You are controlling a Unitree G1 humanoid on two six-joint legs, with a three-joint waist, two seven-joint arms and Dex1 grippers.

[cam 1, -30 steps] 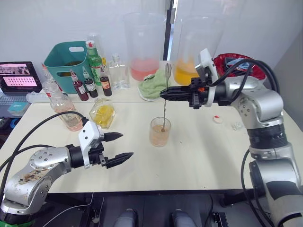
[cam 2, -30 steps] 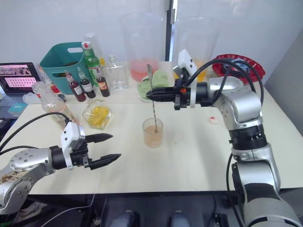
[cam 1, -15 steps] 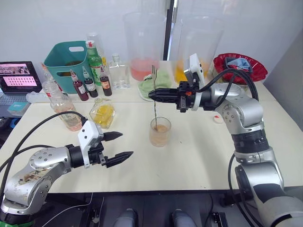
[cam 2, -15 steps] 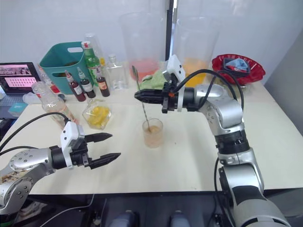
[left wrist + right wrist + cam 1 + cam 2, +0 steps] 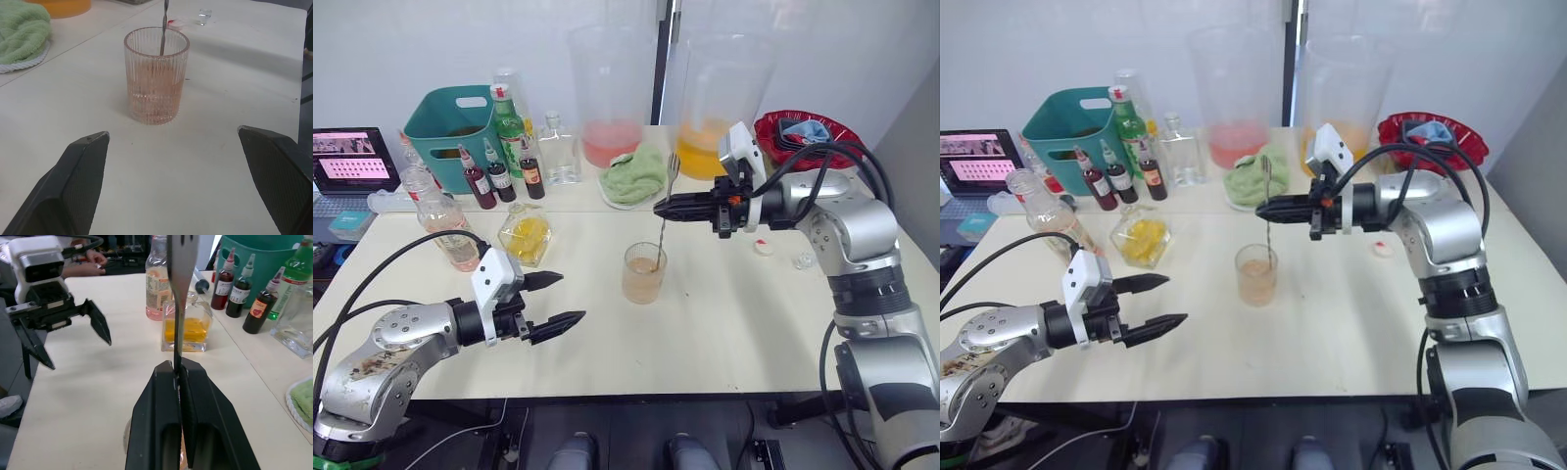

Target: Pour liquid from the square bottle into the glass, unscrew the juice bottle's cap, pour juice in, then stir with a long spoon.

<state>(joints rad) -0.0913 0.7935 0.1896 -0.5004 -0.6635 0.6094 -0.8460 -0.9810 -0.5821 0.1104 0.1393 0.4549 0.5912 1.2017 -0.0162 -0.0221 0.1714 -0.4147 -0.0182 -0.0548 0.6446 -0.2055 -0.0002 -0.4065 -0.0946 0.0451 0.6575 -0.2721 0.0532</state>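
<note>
The right gripper (image 5: 658, 208) has its fingers pinched flat on the shaft of the long spoon (image 5: 664, 214), holding it some way below its forked top end, above the middle of the table (image 5: 734, 323). The spoon slopes down and to the left into the glass (image 5: 644, 272), its lower end below the surface of the pale orange-pink drink. The glass stands upright near the table's centre, roughly half full.

The spoon looks thin, stiff and light, and its smooth metal is likely slippery, so a grip on the flat of the shaft as here seems right; taken higher up, the shaft would probably swing more. The glass is ribbed, fragile and unsupported, so hard sweeps against its wall could tip or slide it; I judge small circles kept off the rim are safest.

The left gripper (image 5: 562, 301) hovers low over the near-left of the table, fingers spread wide and holding nothing, pointed at the glass but well apart from it. It could steady the glass by the lower wall if needed.

The square bottle (image 5: 526, 236) sits to the left of the glass, yellow liquid in it, and the juice bottle (image 5: 445, 227) stands further left, just beside it
</note>
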